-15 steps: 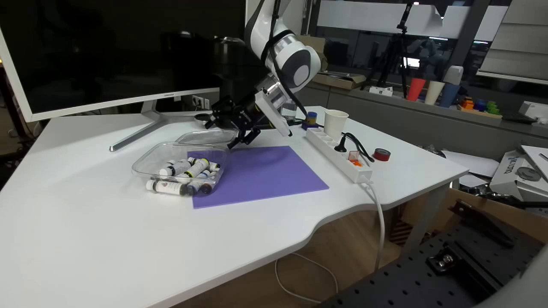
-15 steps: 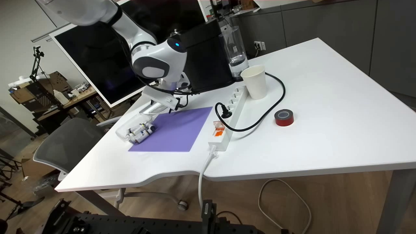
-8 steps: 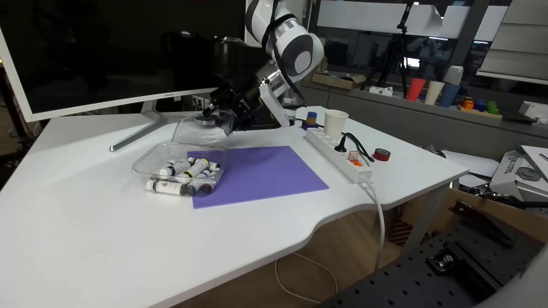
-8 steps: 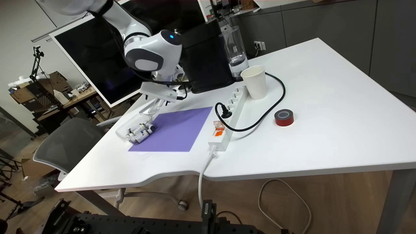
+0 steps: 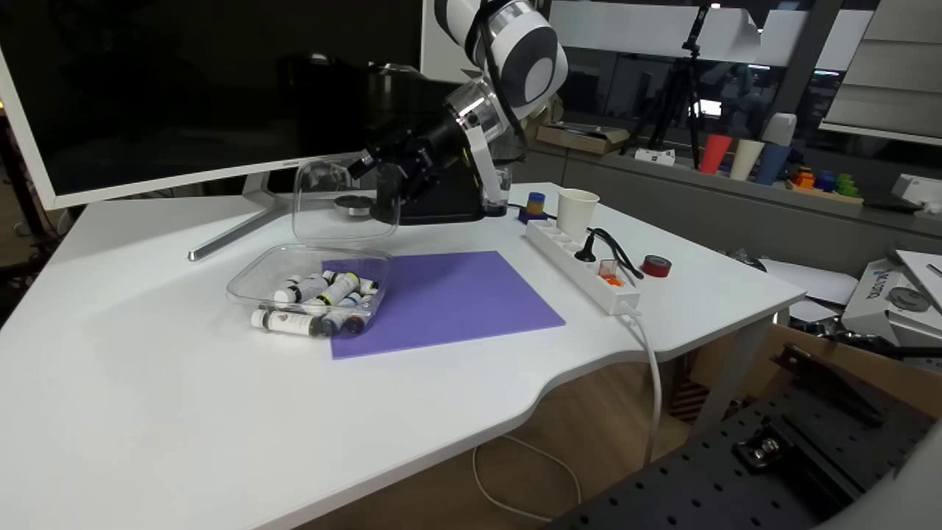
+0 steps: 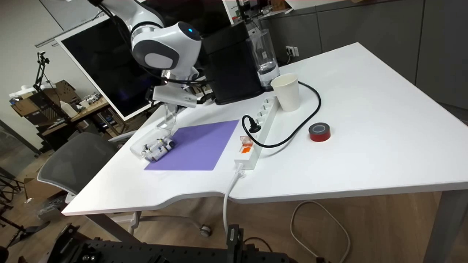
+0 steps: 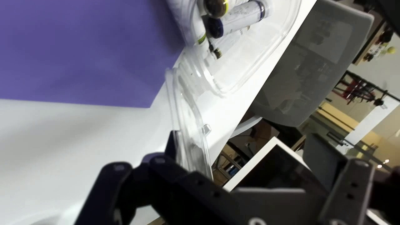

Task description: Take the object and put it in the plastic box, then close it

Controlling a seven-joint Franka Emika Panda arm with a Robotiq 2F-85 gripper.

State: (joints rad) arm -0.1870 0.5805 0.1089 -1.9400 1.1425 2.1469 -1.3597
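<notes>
Found gripper (image 7: pixel 245 140) spread beside upright lid (image 5: pixel 324 213)

Saw clear space between the fingers (image 7: pixel 170 151) in the wrist view, with one against the lid's edge or nearly so. Noted the lid up, roughly on end, along the far side of the clear plastic box (image 5: pixel 259 274) in both exterior views. Located the box at left, partly over the left edge of a purple sheet (image 6: pixel 197 146), with small bottles (image 5: pixel 338 289) lying inside. Could not tell which bottle to call the object. Spotted, right of the sheet, a white power strip (image 5: pixel 572 263), a paper cup (image 5: pixel 576 215) just beside its far end and a roll of red tape (image 6: pixel 319 136) farther right. Made out a tall black box (image 6: pixel 232 65) and a monitor (image 5: pixel 213 88) at the far side
</notes>
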